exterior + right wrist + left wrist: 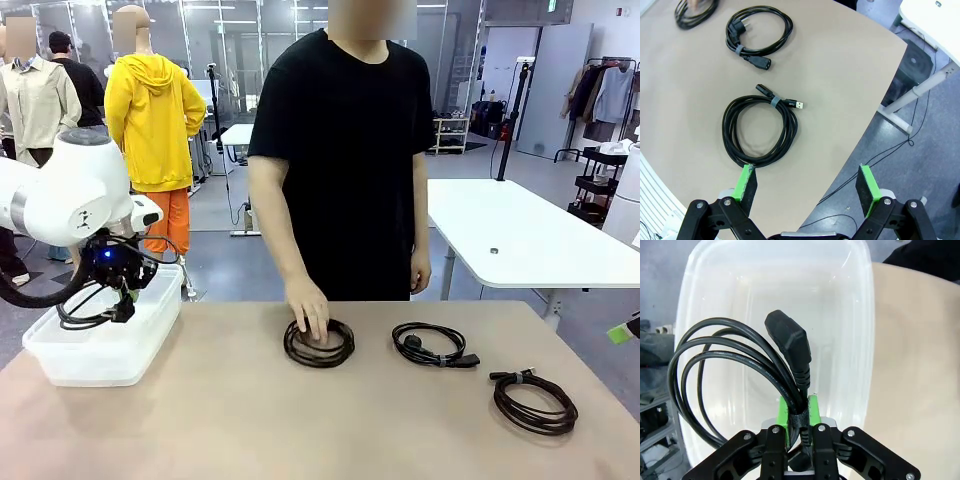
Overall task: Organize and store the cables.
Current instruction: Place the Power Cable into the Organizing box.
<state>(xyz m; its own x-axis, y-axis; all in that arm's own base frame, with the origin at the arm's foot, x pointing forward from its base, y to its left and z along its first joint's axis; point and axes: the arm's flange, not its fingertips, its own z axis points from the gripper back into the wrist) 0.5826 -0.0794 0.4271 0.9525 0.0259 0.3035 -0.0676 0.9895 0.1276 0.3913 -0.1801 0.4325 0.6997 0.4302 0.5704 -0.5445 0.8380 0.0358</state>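
Spanning table [300,430]: three coiled cables [432,345] lie apart.
Person's hand [308,308]: on the left coil [320,361].
Plastic bin [100,360]: table's left end.
Left gripper [799,407]: clamped on power cord [740,355] over bin.
Right gripper [807,175]: jaws wide, above USB cable [730,131].

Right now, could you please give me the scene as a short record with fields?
Left gripper: shut on a coiled cable, held above the clear bin
Right gripper: open, above the USB cable near the table edge
Person's hand: resting on the middle coil
Loose on table: middle coil, power cable, USB cable
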